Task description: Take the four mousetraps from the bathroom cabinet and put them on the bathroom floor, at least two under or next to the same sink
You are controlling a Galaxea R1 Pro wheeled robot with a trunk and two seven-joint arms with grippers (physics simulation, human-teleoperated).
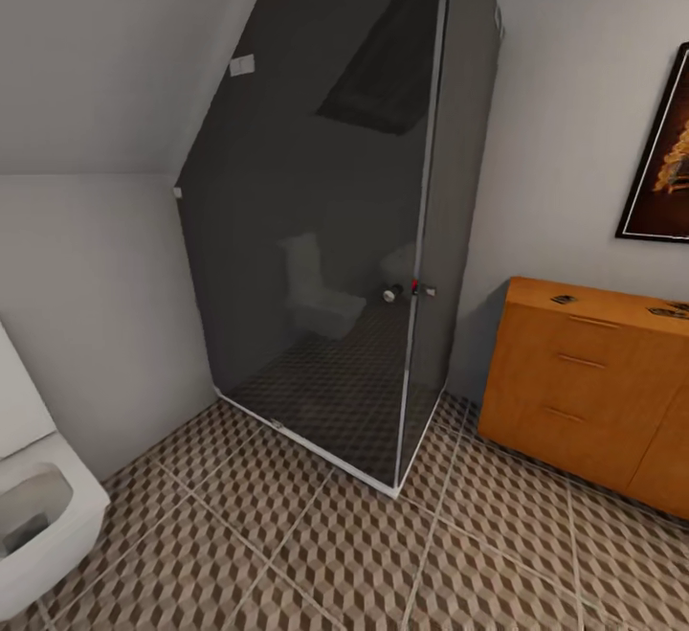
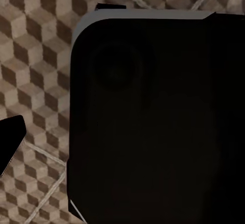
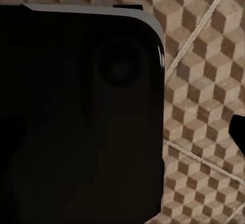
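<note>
- Still in the approach step imo, nothing picked up yet.
- Cabinet [image 1: 584, 387] sits at the right of the head view, against the wall next to the glass shower stall [image 1: 335, 229].
- Two small dark flat things on its top, prob mousetraps [image 1: 564, 299], too tiny to be sure.
- Bathroom floor [image 1: 316, 535] tiles also show in both wrist cams behind a dark robot body panel [image 2: 148, 122].
- Jaws: can't tell, either arm.
- Next: base needs to turn right and roll up to the cabinet before any reach.
</note>
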